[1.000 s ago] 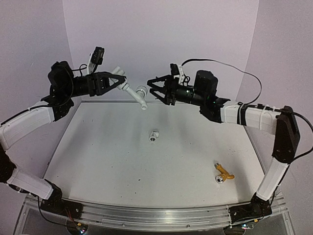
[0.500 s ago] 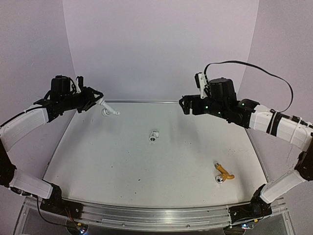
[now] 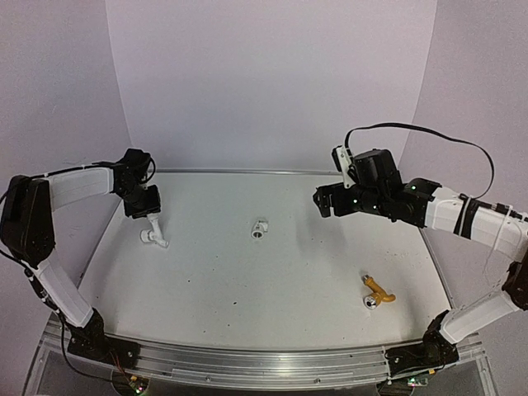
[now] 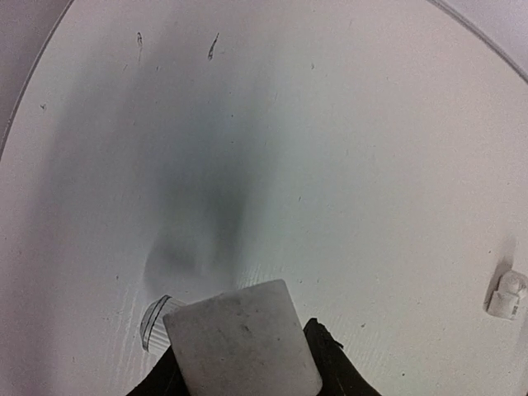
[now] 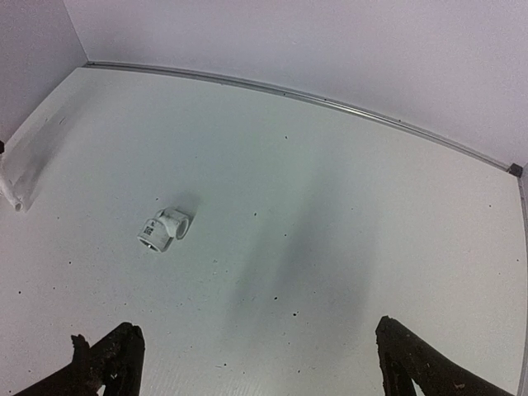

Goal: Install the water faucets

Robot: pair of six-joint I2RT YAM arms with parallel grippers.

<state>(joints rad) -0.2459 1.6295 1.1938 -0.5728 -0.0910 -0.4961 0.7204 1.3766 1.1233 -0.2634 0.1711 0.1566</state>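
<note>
- Top view: a second ago both arms met in the air at the back with the white piece between them; they have since parted. The left claw (image 3: 150, 214) now points down over the worktop (image 3: 247, 280) and is clamped on the white faucet (image 3: 154, 238). The faucet hangs just below its fingers, its lower end at or very near the surface; contact cannot be told. The right claw (image 3: 320, 200) has drawn back to its own side and carries nothing. A loose white pipe fitting (image 3: 260, 228) lies between the two claws, apart from both. The yellow-gold faucet (image 3: 378, 293) lies nearer the arm bases than the right claw, untouched. Judging from this, work on the white faucet looks finished and it is being set down. The yellow-gold faucet and the loose fitting still remain.
- Left wrist view: the left claw (image 4: 247, 375) has a dark finger on either side of a thick white part of the white faucet (image 4: 243, 334), so the grip is firm. A ringed grey end shows just beside that part, low against the worktop (image 4: 346, 148). The white pipe fitting (image 4: 505, 293) sits well off to this claw's right.
- Right wrist view: the right claw (image 5: 260, 355) is spread wide, with only bare worktop between its fingers. The white pipe fitting (image 5: 162, 230) lies ahead of it, toward its left finger.
- No container appears in any view.
</note>
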